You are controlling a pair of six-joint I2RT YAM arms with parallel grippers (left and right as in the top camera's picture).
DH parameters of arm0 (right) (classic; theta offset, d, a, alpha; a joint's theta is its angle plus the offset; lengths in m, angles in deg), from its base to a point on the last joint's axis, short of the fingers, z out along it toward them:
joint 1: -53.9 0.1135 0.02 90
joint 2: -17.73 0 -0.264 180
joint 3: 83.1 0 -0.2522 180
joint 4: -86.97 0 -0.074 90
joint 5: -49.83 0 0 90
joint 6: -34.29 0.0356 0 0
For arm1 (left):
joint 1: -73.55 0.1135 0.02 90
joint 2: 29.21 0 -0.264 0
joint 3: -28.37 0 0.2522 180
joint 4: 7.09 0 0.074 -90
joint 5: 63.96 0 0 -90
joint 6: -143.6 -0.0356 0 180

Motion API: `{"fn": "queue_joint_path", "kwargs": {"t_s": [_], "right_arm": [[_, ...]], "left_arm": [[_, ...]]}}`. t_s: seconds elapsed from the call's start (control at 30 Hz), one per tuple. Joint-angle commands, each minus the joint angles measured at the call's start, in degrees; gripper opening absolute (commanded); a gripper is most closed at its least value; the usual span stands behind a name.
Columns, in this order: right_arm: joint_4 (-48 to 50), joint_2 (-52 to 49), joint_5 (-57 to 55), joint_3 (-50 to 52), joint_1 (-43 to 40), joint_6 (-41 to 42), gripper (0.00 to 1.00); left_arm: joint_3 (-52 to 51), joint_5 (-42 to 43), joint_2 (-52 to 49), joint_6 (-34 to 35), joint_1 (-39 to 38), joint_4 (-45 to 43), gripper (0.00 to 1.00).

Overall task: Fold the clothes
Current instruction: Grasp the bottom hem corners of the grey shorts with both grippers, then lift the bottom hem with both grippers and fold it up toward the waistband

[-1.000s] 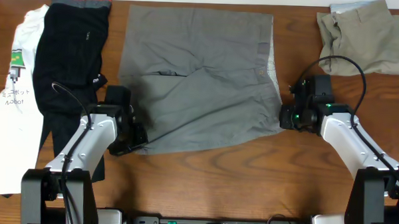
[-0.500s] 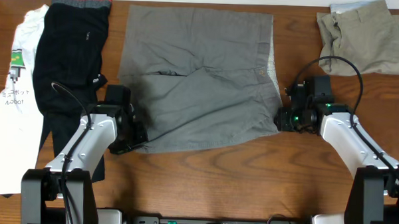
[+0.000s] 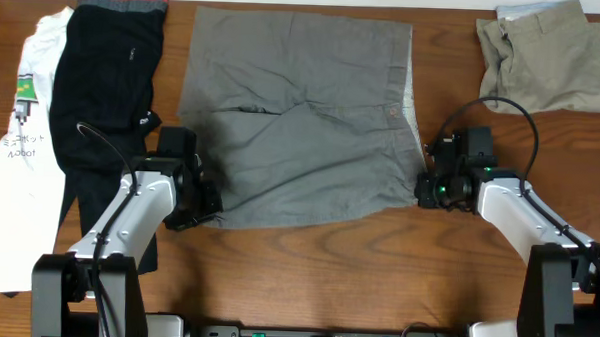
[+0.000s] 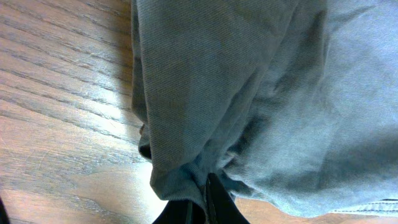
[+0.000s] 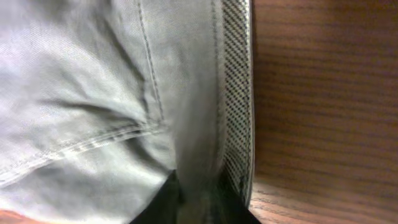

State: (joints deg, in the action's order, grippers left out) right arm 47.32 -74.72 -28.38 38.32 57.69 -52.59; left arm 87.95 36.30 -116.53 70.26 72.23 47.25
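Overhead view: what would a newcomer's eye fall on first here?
The grey shorts spread at the centre, with the left gripper and right gripper each pinching a near corner. Black trousers and a white T-shirt lie at the left; khaki shorts sit bunched at the far right.

shorts: 2 – grey shorts (image 3: 302,119), and khaki shorts (image 3: 544,62) well to the right of the grey shorts | trousers: 1 – black trousers (image 3: 103,92) just left of the grey shorts | T-shirts: 1 – white T-shirt (image 3: 19,179) further left | garments: 4 | tools: 2 – left tool (image 3: 207,207), right tool (image 3: 424,188) | tabletop (image 3: 376,281): 1
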Motion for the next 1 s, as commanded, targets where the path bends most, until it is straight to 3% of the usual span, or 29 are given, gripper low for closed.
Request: {"fn": "queue_joint_path", "kwargs": {"t_s": [0.0, 0.23, 0.43, 0.7, 0.97], "right_arm": [[-0.04, -0.59, 0.04, 0.59, 0.24, 1.40, 0.01], [-2.51, 0.61, 0.31, -0.68, -2.05, 7.26, 0.01], [-15.32, 4.42, 0.46, -6.99, -7.37, 6.21, 0.01], [-28.41, 12.00, 0.48, -17.29, -9.62, 6.25, 0.01], [-35.34, 18.95, 0.52, -21.11, -9.62, 7.61, 0.01]], "left_arm": [[-0.28, -0.48, 0.74, -0.15, 0.00, 0.00, 0.06], [1.11, -0.44, 0.90, -0.09, 0.00, 0.63, 0.06], [6.97, -0.52, 3.72, -0.17, 0.00, 6.43, 0.06], [9.25, -0.50, 14.88, -0.11, 0.00, 7.58, 0.06], [9.29, -0.52, 27.17, -0.11, 0.00, 9.49, 0.06]]}}
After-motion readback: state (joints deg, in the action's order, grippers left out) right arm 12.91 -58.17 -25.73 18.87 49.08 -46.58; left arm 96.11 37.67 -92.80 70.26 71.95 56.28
